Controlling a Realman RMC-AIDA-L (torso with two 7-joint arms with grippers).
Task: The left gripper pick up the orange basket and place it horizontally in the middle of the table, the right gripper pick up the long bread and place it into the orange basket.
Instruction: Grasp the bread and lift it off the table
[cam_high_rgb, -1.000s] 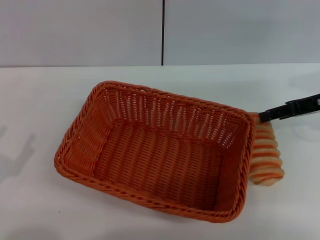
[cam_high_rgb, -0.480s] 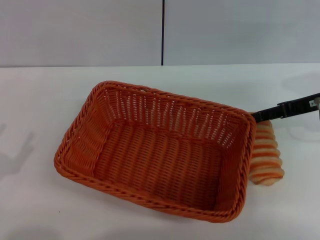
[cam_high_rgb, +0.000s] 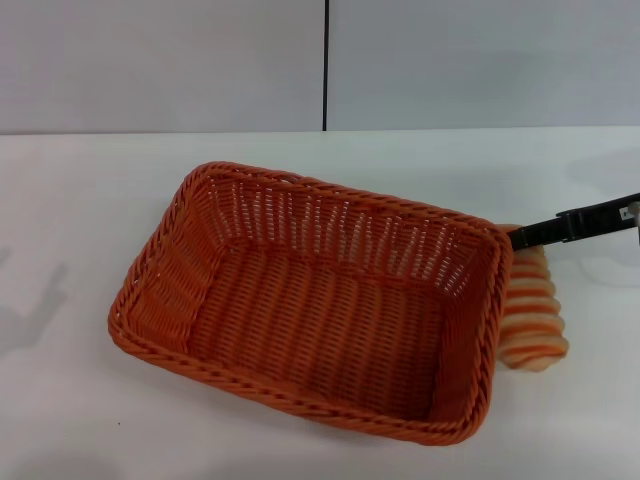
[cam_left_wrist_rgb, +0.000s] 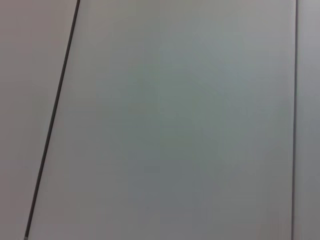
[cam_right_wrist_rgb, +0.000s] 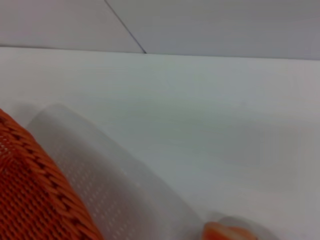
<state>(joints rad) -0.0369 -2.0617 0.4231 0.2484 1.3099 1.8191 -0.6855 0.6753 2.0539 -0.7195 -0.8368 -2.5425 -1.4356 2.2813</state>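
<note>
The orange basket (cam_high_rgb: 320, 300) sits empty on the white table (cam_high_rgb: 80, 200), lying at a slight angle; its corner (cam_right_wrist_rgb: 30, 190) also shows in the right wrist view. The long bread (cam_high_rgb: 532, 318), striped cream and orange, lies on the table against the outside of the basket's right end. A small bit of the bread (cam_right_wrist_rgb: 225, 233) appears in the right wrist view. The right gripper (cam_high_rgb: 520, 238) reaches in from the right edge, its dark narrow tip over the bread's far end beside the basket's far right corner. The left gripper is out of view.
A grey panelled wall (cam_high_rgb: 160, 60) runs behind the table, and the left wrist view shows only a wall panel (cam_left_wrist_rgb: 170, 120). Bare tabletop lies left of the basket and along the far side.
The right gripper's tip slid a little left toward the basket's corner, then came back slightly right and lower. Basket and bread have not moved.
</note>
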